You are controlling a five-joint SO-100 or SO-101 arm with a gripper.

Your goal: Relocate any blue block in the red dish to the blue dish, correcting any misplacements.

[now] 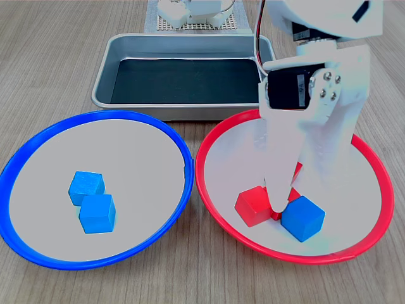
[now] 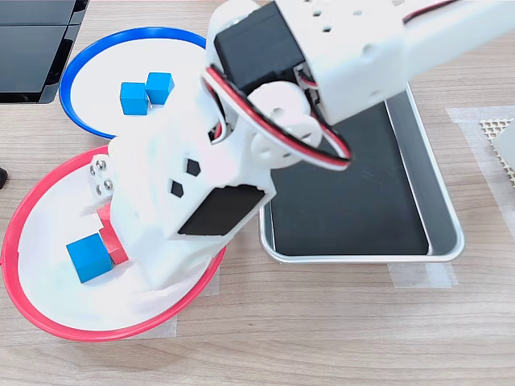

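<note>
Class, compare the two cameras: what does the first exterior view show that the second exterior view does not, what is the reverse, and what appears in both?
Only the first exterior view shows the white gripper's fingertip down among the small red cubes.

Only the second exterior view shows a dark panel at its upper left and the whole rectangular metal tray.

Both show the red-rimmed round dish holding one bright-blue cube, and the blue-rimmed round dish holding two blue cubes.
</note>
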